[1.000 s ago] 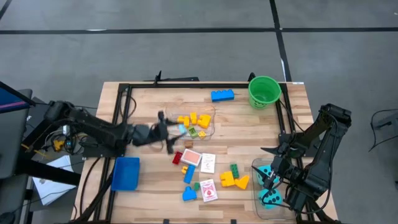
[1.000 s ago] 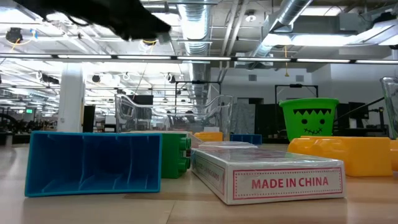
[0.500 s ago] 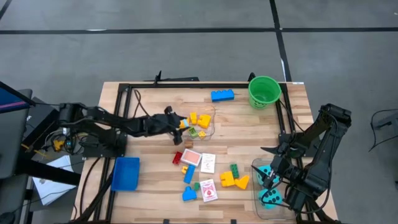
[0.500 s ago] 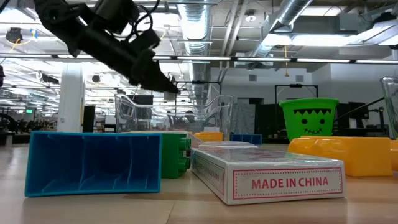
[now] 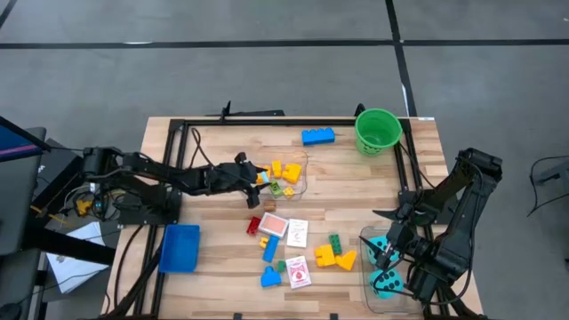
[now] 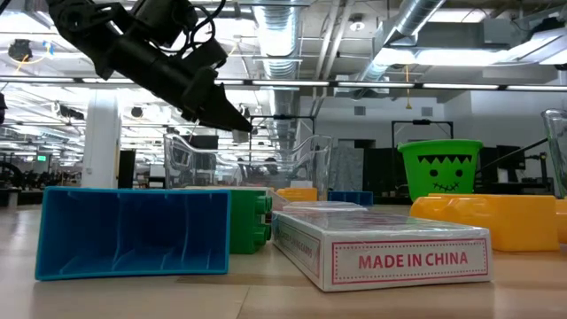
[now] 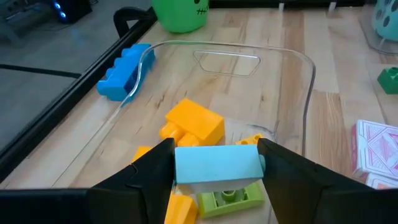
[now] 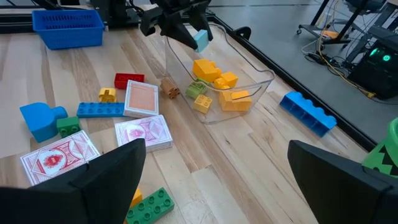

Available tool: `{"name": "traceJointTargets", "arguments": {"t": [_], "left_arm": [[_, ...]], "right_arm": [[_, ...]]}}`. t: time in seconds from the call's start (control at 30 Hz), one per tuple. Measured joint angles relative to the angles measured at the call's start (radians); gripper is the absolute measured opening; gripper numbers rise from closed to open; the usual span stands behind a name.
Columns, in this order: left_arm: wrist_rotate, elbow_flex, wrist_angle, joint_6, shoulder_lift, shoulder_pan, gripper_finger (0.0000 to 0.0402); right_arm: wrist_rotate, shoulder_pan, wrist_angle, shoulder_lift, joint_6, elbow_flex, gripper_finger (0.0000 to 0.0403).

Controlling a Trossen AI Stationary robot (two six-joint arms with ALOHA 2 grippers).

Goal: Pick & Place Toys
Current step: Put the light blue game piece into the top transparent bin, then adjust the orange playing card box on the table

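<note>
The left gripper [image 5: 258,178] hangs above the near rim of a clear plastic tub [image 7: 292,56], its two fingers clamped on a light blue brick [image 7: 217,165] that hangs over the tub's open mouth. Directly below the gripper, inside the tub, lie yellow bricks [image 7: 194,122] and a green brick [image 7: 230,197]; beyond the tub from it sit a blue brick [image 5: 317,136] and a green bucket [image 5: 378,130]. The step in hand looks like the drop: the brick is carried and poised over the container, not yet released. The next move calls for the fingers to part while the brick is well inside the rim, so that it falls among the yellow pieces and does not glance off the wall.

To the gripper's right on the table, loose toys wait: a red brick [image 5: 253,225], picture cards [image 5: 273,227], more blue bricks [image 5: 270,251] and a yellow brick [image 5: 325,257] beside a green one [image 5: 335,242].

Far to the right, the right gripper [image 5: 384,255] waits with fingers spread wide and empty above a second clear tub [image 5: 366,267] holding two teal dice [image 5: 388,283].
</note>
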Motion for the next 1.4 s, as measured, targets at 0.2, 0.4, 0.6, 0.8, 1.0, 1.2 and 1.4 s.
{"name": "traceJointTargets", "arguments": {"t": [0.2, 0.4, 0.6, 0.8, 1.0, 1.2, 1.4], "left_arm": [[0.0, 0.0, 0.0, 0.001, 0.0, -0.002, 0.0227], [0.0, 0.0, 0.001, 0.008, 0.0, -0.018, 0.026], [0.021, 0.0, 0.007, 0.03, 0.0, -0.034, 0.028], [0.351, 0.0, 0.195, 0.113, 0.0, -0.145, 0.0278], [0.308, 0.0, 0.227, 0.167, 0.004, -0.348, 0.0273], [-0.004, 0.0, 0.194, 0.169, 0.078, -0.51, 0.0274], [-0.181, 0.019, 0.192, 0.164, 0.229, -0.566, 0.0274]], "right_arm": [[0.0, 0.0, 0.001, 0.0, 0.0, 0.0, 0.0384], [-0.001, 0.0, 0.003, 0.0, 0.0, 0.0, 0.0384], [-0.001, 0.0, 0.003, 0.0, 0.0, 0.0, 0.0384], [-0.002, 0.0, 0.003, 0.0, 0.0, 0.0, 0.0384], [-0.002, 0.0, 0.004, 0.0, 0.0, 0.0, 0.0384], [-0.002, 0.0, 0.004, 0.0, 0.0, 0.0, 0.0384], [-0.002, -0.003, 0.005, 0.0, 0.002, 0.0, 0.0384]]}}
